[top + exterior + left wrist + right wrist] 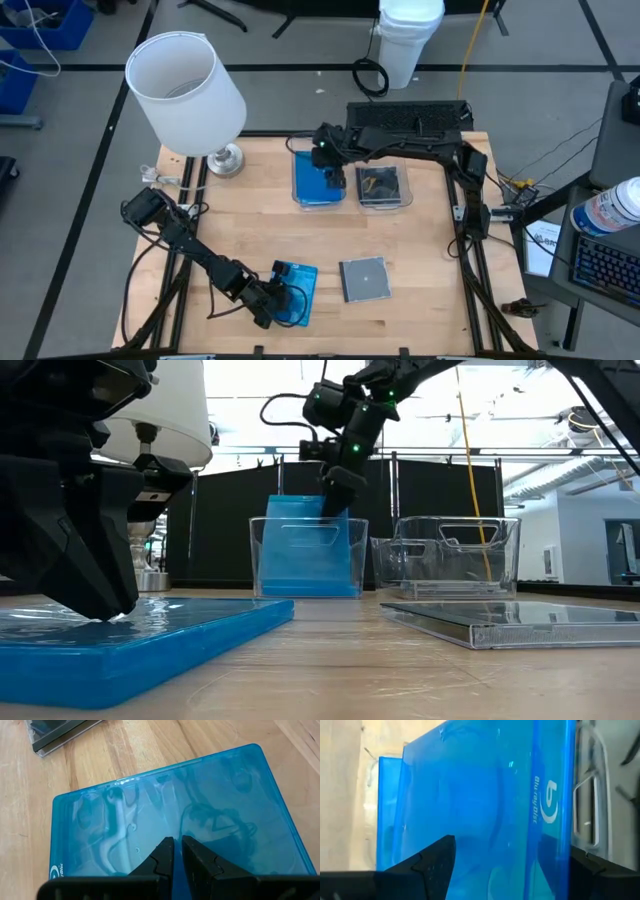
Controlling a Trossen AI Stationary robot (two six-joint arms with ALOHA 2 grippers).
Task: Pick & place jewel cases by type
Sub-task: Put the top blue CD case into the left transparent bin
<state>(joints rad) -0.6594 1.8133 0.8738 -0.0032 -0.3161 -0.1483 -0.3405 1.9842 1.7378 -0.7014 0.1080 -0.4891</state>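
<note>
At the table's near left, the left gripper presses down on a blue jewel case lying flat on the wood. Its fingers are nearly closed, only a thin slit between them, tips on the case's lid and nothing clasped. The case spreads out ahead of and around the fingertips. Just beyond it to the right lies a grey jewel case, flat and apart from the blue one — its corner shows at the edge of the left wrist view.

Farther back, the right gripper hangs over the left clear bin. Its fingers are spread wide, one on each side of a blue case standing on edge in that bin — whether they press on it cannot be told. More blue cases sit beneath it in the bin. Beside the gripper to the right stands the second clear bin, with dark-insert cases inside.
</note>
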